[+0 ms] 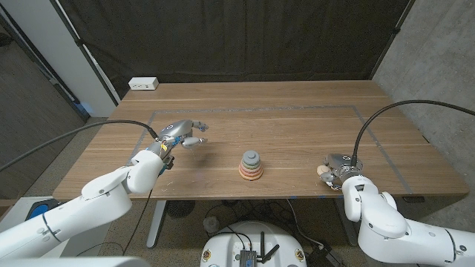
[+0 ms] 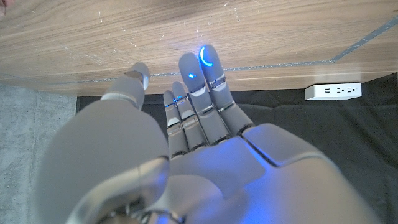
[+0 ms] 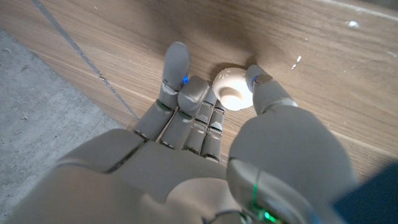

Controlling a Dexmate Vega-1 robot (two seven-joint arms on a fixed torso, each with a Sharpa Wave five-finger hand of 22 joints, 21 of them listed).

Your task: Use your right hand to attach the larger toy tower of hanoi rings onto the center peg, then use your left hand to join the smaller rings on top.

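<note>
The ring tower (image 1: pixel 251 165) stands at the table's middle near the front: wide pinkish and orange rings at the bottom, smaller greenish and grey ones on top. My left hand (image 1: pixel 182 136) is held left of it, well apart, fingers spread and holding nothing; in the left wrist view my left hand (image 2: pixel 186 143) reaches toward the table's far edge. My right hand (image 1: pixel 338 169) is at the front right. A small cream round piece (image 3: pixel 232 89) lies on the wood between its thumb and fingers, against the thumb tip, while some of the fingers (image 3: pixel 176 65) are bent.
A white power strip (image 1: pixel 143 84) lies at the table's back left corner. Grey tape lines (image 1: pixel 252 108) mark a rectangle on the wood. A black curtain hangs behind the table. The table's front edge runs just below my right hand.
</note>
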